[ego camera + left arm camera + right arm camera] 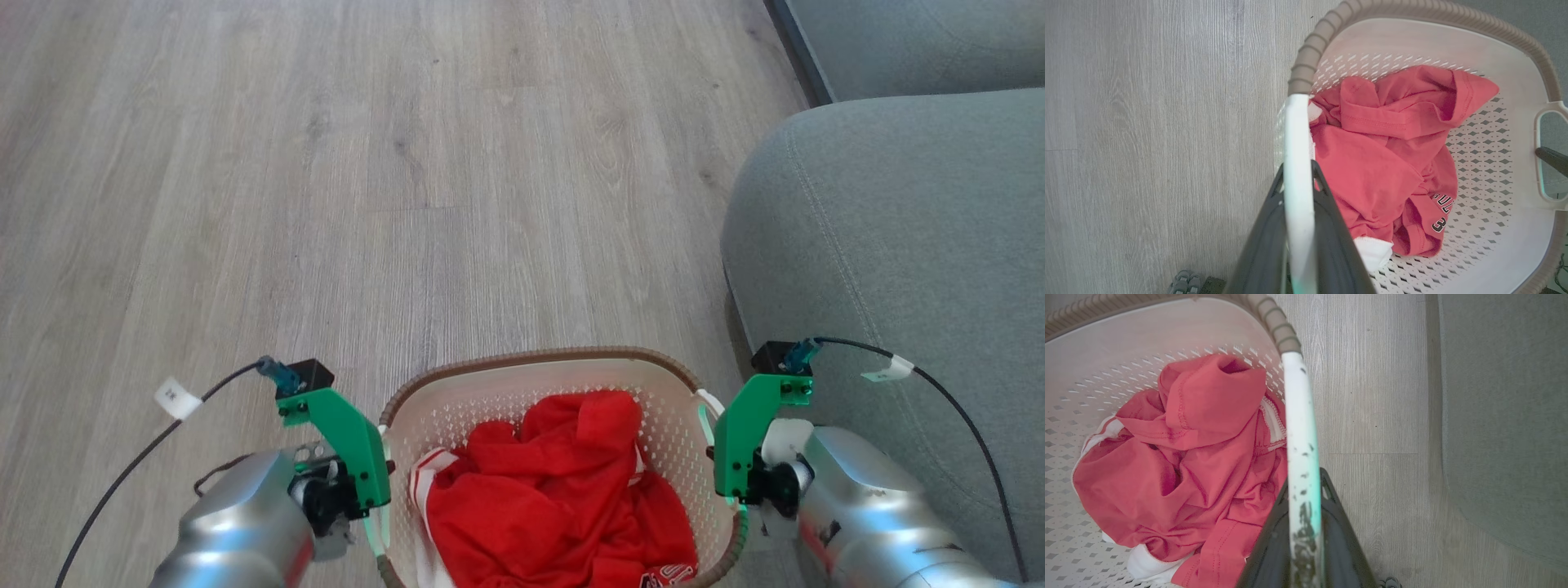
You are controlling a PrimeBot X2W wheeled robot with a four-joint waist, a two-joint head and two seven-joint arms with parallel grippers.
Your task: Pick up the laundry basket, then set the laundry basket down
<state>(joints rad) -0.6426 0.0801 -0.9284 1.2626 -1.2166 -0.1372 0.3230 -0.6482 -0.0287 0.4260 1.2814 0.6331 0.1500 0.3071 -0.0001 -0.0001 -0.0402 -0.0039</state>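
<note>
Gripping from both sides, the left claw [1297, 181] and right claw [1304, 486] are each pinching a white side handle [1297, 134] of the small cream-white perforated plastic laundry basket [522, 358]. It is sitting squarely between them over the pale wood floor [326, 163], just beside the grey fabric sofa [882, 229]; lifted or resting, I cannot tell.

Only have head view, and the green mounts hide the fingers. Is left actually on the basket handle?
Observer: Yes. In the left wrist view the left gripper has one finger on each side of the basket's white left handle, closed on it.
Operator: Right side?
Observer: Same. The right gripper straddles the right handle, which carries dark specks.
Operator: Anything on the load?
Observer: The red shirt has a dark "3" printed near one hem.
</note>
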